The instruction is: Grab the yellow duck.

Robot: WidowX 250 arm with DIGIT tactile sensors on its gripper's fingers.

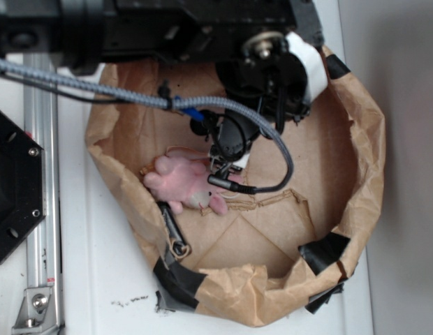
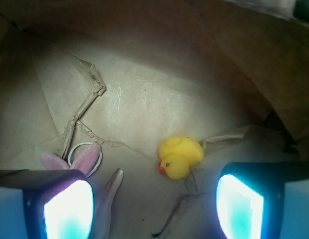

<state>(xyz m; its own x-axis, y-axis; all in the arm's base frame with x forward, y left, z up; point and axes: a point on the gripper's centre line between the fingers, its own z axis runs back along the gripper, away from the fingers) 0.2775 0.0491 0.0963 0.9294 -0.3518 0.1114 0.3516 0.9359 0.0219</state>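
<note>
Duck [image 2: 180,157] first: you will find it in the wrist view, a small rounded bright-yellow toy with an orange-red beak, lying on the brown paper floor of the bag [image 2: 144,94]. It sits between the two fingers but closer to the right-hand one in that view, just beyond their tips and touching neither. A raised fold of paper lies right beside it on the side of that finger.

Your gripper [image 2: 154,199] is spread wide, with nothing held. Both fingers [image 2: 67,209] show at the lower corners of the wrist view, their inner faces lit pale blue-white, and bare paper lies in the gap between them.

Near the left-hand finger in that view you can see two pink plush ears [image 2: 87,158] with a thin white loop around them.

From the outside camera, the arm [image 1: 272,63] reaches down into the crumpled paper bag [image 1: 363,174], whose rim is patched with black tape [image 1: 328,248]. The pink plush bunny [image 1: 185,185] lies on the bag floor just beside the gripper [image 1: 227,164], on the side toward the metal rail [image 1: 42,174]. A grey braided cable [image 1: 98,87] runs across the bag opening to the arm. You cannot see the duck from this camera; the arm covers that spot.
</note>
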